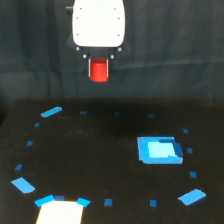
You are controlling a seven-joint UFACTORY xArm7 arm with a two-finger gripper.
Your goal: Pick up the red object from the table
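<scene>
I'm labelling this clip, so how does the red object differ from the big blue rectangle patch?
The red object is small, upright and held off the table beneath the white gripper; the blue rectangle patch is larger and lies flat on the black table. Both are bright against the dark scene.

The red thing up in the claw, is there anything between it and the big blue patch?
Nothing: in the exterior view, only dark backdrop and bare black table separate the red object from the blue patch.

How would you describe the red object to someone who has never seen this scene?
Look above the black table to the white gripper at the top of the exterior view. The red object hangs directly beneath its white body, held between the fingers. It is the only red thing; everything else is blue, white or black.
</scene>
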